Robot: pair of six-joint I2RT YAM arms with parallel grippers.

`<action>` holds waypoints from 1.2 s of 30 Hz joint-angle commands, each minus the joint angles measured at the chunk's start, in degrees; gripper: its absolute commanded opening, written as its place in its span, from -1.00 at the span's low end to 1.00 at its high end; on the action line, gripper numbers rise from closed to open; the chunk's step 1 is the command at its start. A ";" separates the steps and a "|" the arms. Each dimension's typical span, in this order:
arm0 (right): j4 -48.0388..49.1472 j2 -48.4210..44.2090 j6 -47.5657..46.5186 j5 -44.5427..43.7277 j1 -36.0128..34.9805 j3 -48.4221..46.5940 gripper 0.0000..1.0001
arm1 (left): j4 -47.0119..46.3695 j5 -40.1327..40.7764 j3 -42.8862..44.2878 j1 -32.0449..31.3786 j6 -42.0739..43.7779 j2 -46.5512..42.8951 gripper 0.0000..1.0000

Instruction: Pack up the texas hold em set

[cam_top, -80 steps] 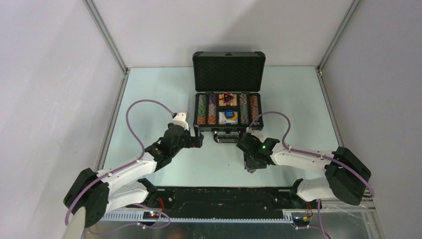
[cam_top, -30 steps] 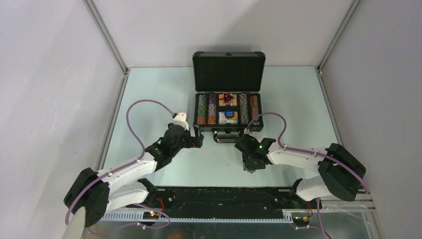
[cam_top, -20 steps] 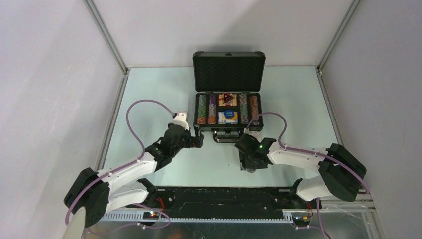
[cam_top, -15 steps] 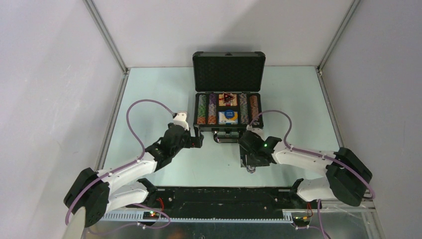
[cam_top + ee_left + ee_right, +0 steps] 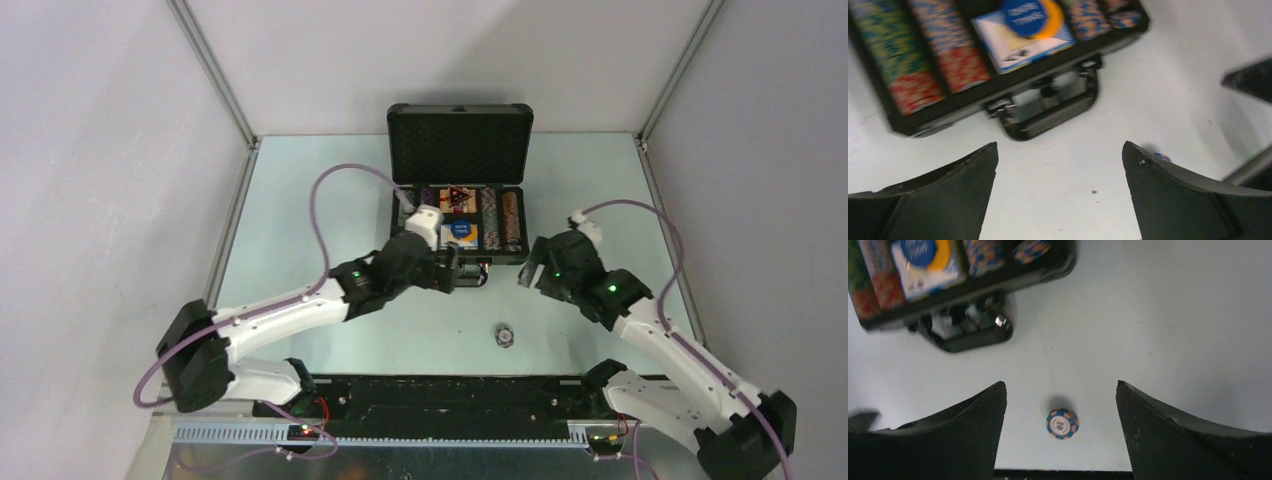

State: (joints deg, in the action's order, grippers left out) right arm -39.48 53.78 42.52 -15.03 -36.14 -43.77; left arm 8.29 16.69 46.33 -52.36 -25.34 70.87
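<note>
Left gripper (image 5: 1059, 146): jaws spread, empty, over the table just in front of the briefcase (image 5: 459, 140) | briefcase: back centre, lid upright, chip rows (image 5: 489, 215) and card box (image 5: 459, 233) seated | striped chip (image 5: 505, 336): loose on table, unpacked | right gripper (image 5: 1060, 384): jaws wide, holding nothing | judged outstanding: stow chip, shut lid.

I see the small round poker chip (image 5: 1062, 423) loose on my pale mint counter (image 5: 300, 200): blue-and-orange stripes around a white centre. The dark grey hard briefcase (image 5: 459, 140) shows chip rows (image 5: 885, 40) in green-yellow, red and blue-orange, plus a blue round button (image 5: 1025, 12) edged orange.
</note>
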 commanded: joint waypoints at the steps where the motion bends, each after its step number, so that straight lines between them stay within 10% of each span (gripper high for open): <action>1: -4.82 -5.42 -1.64 3.39 10.35 -1.76 0.67 | 7.88 -0.09 9.01 -6.44 -1.62 7.57 0.97; 20: -10.50 -14.19 -12.00 27.62 47.82 -2.40 0.68 | 22.34 -2.70 33.78 -19.73 -8.55 33.04 0.97; 36: -11.30 -16.24 -13.69 30.68 51.70 -1.40 0.67 | 27.12 -2.90 42.86 -23.47 -10.22 44.66 0.97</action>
State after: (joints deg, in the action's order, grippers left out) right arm -50.78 38.28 30.06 14.17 15.35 -43.79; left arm 33.78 14.15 86.72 -75.66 -34.17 114.30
